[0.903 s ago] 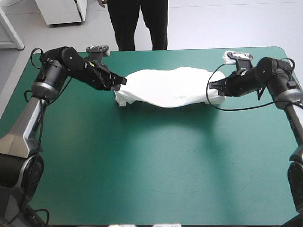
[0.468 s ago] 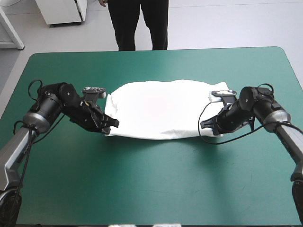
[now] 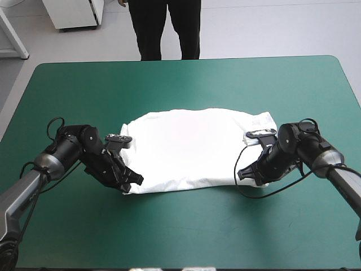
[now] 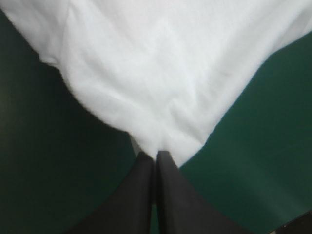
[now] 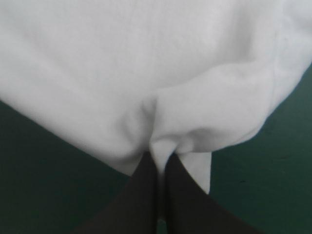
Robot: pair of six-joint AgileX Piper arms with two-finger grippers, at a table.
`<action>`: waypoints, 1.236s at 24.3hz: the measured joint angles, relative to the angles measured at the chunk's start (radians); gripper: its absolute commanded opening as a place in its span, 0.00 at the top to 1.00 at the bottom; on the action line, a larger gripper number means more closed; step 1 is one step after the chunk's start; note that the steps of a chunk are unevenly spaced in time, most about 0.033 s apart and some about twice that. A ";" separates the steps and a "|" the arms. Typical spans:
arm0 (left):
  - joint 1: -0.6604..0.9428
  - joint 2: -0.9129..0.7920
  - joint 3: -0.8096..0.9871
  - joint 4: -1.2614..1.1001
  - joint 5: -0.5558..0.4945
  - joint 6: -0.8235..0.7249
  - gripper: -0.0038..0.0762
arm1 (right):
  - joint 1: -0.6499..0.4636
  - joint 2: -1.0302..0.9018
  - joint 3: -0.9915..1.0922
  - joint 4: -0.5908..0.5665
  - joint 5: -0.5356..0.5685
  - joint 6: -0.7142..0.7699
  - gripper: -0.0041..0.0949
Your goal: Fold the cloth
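White short-sleeved T-shirt (image 3: 186, 149) with far part lying on teal-green bench (image 3: 186, 237), near edge held up off it, sleeves hard to make out. Near corners clamped in left arm's black fingers (image 4: 141, 195) and right arm's black fingers (image 5: 144, 195), pinched tips hidden.

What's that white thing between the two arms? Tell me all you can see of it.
It is a white T-shirt of soft, lightly wrinkled fabric, spread out near the middle of the teal-green table cover, its near edge held up off it. The left tool pinches its near left corner and the right tool its near right corner, bunching the fabric there.
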 measured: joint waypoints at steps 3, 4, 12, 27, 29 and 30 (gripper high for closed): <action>0.000 -0.001 0.002 0.003 -0.009 0.004 0.96 | 0.000 -0.002 0.014 -0.003 0.001 0.002 0.95; 0.000 -0.001 0.002 0.005 -0.010 0.004 0.96 | 0.000 -0.002 0.014 -0.005 0.000 0.002 0.92; 0.000 -0.001 0.002 0.033 0.041 0.008 0.57 | 0.000 -0.002 0.012 -0.007 0.034 0.002 0.46; 0.000 -0.288 -0.556 0.054 0.082 -0.008 0.44 | -0.008 -0.122 -0.363 -0.425 0.090 0.283 0.36; 0.000 -0.281 -0.607 0.028 0.071 -0.008 0.44 | -0.035 -0.082 -0.366 -0.428 0.030 0.311 0.36; 0.000 -0.278 -0.616 0.012 0.068 -0.007 0.44 | -0.056 -0.048 -0.366 -0.421 0.005 0.317 0.36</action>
